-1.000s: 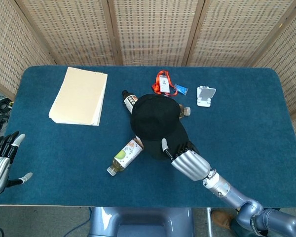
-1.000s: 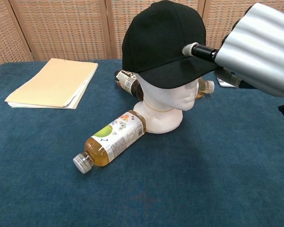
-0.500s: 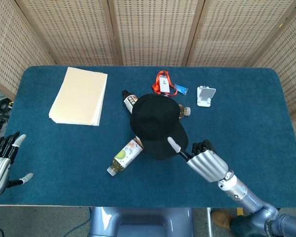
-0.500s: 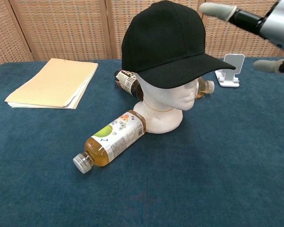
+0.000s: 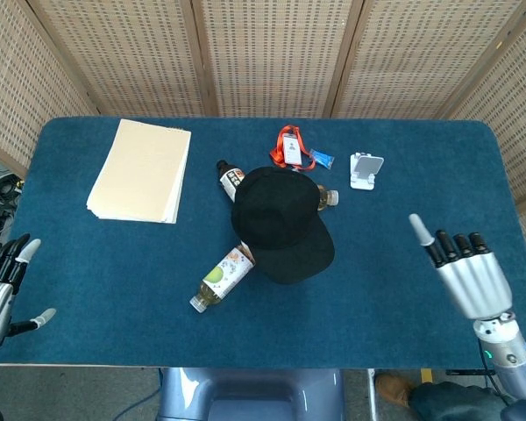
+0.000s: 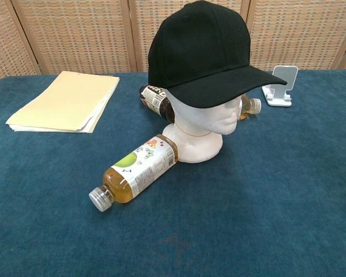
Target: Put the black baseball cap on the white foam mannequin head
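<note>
The black baseball cap (image 5: 279,223) (image 6: 202,53) sits on the white foam mannequin head (image 6: 197,131) in the middle of the blue table, brim pointing toward me and to the right. The cap hides the head in the head view. My right hand (image 5: 463,272) hovers at the table's near right, well away from the cap, fingers spread and holding nothing. At the near left edge my left hand (image 5: 0,289) is also open and off the table. Neither hand appears in the chest view.
A juice bottle (image 6: 134,171) lies against the mannequin's base on its left. A dark bottle (image 6: 157,101) and another bottle (image 6: 248,106) lie behind it. A stack of manila folders (image 5: 142,170) lies far left, a lanyard badge (image 5: 293,149) and a white phone stand (image 5: 366,170) at the back.
My right hand has let go of the cap's brim and drawn back to the right, leaving the chest view. The cap stays on the mannequin head. The left hand has barely moved.
</note>
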`<state>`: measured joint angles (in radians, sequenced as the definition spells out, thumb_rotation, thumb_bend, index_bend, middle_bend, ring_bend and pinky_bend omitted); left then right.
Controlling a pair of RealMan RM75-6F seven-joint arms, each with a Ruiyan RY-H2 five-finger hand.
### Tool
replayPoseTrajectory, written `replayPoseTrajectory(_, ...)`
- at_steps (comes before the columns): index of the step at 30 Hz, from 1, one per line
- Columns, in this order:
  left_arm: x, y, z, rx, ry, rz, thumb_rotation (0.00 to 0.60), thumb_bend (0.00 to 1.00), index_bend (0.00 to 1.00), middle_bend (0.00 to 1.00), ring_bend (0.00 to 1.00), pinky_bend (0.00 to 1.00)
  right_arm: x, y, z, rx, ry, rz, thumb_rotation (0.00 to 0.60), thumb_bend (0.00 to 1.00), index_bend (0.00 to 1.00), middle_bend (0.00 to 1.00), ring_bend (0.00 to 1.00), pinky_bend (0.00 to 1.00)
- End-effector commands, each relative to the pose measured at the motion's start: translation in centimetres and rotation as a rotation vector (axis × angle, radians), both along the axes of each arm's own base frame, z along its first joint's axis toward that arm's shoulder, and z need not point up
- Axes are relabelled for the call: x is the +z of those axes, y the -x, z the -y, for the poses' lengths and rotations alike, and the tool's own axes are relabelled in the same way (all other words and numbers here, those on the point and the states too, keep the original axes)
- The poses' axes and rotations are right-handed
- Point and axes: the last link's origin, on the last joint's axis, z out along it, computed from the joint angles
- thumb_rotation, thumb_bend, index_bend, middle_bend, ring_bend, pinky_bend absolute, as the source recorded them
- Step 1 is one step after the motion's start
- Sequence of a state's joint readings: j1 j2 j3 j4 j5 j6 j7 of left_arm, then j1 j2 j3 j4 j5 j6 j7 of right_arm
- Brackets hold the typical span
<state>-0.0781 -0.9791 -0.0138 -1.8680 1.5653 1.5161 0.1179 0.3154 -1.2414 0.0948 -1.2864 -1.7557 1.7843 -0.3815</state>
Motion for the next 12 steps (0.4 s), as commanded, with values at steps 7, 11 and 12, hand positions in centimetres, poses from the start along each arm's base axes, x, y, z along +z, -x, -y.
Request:
replayPoseTrajectory(7, 0.5, -0.1, 0.5, -0.022, -0.031, -0.006, 0.600, 0.00, 0.00, 0.00, 0.00, 0.00, -0.5, 6.2, -5.8, -0.475, -0.170, 0.338, 0.600, 0.00, 0.00, 0.00, 0.00, 0.00)
replayPoseTrajectory(11, 0.9, -0.2, 0.7, -0.033, -0.049, -0.005, 0.600, 0.00, 0.00, 0.00, 0.00, 0.00, -1.1, 6.1, -6.9, -0.519, -0.137, 0.364, 0.600, 0.00, 0.00, 0.00, 0.00, 0.00)
replayPoseTrajectory(12, 1.0, -0.2, 0.8, -0.034, -0.054, -0.005, 0.600, 0.00, 0.00, 0.00, 0.00, 0.00, -1.3, 6.0, -7.1, -0.518, -0.123, 0.373, 0.600, 0.00, 0.00, 0.00, 0.00, 0.00)
